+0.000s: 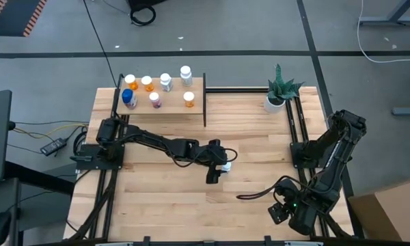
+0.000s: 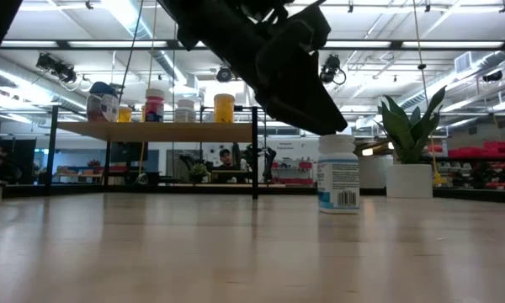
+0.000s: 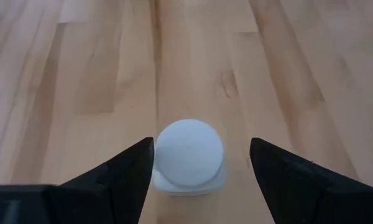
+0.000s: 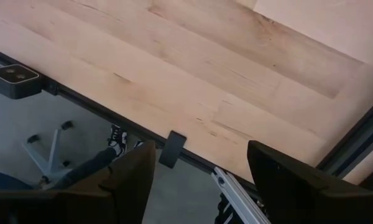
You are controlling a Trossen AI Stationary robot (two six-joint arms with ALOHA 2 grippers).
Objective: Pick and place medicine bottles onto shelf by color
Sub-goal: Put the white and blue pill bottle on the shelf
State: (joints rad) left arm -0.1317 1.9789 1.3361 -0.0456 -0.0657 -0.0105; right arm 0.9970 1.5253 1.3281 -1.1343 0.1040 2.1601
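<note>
Bottle (image 2: pixel 337 174), white-capped with a white body and blue label, stood upright mid-tabletop (image 1: pixel 164 191), well apart from shelf (image 1: pixel 171 108). Left end effector (image 3: pixel 196 168) hung directly over it, fingers (image 3: pixel 121 174) spread to either side of the cap, touching nothing. Judged light, rigid and smooth-walled, so likely to tip or slip under an off-centre squeeze; best taken around the cap or just under it, square on. Right end effector (image 4: pixel 199 168) parked at the tabletop's near right edge, fingers spread, empty. Seven bottles already up on the shelf; plant (image 1: pixel 279 92) at the far right.
</note>
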